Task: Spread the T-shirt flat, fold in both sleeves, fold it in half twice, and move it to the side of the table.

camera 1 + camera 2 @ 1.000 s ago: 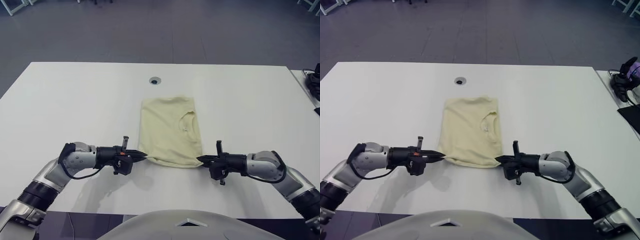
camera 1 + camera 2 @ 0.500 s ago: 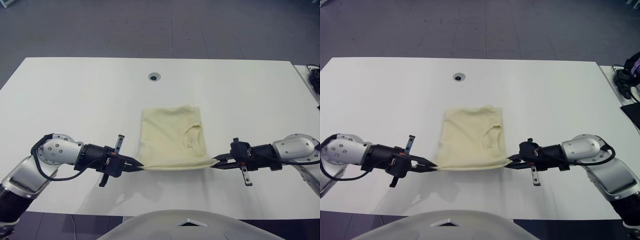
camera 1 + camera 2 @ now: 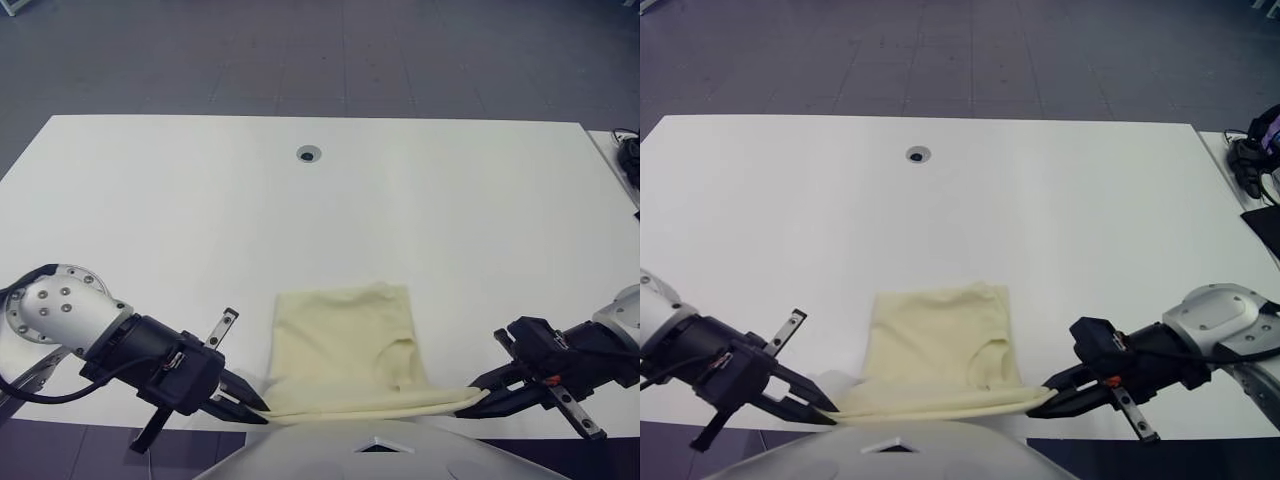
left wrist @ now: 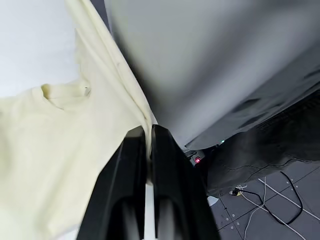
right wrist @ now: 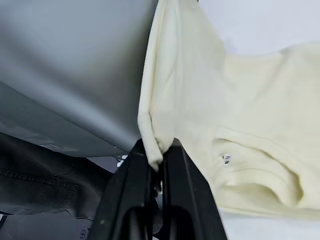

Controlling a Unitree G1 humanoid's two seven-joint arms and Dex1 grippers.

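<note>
Readable text: none that I can make out from my station.
Neck tag (image 5: 226, 158): a small white tag inside the collar of the T-shirt (image 3: 345, 335). It carries a dark speck of print, too small for me to read.
Right tool (image 3: 1043, 398): a small red-orange mark on its black body. I cannot tell whether it bears letters.
Red lamp (image 4: 197, 160): a small glowing dot in the dark space under the counter (image 3: 150, 200). I cannot tell if there is lettering beside it.
</note>
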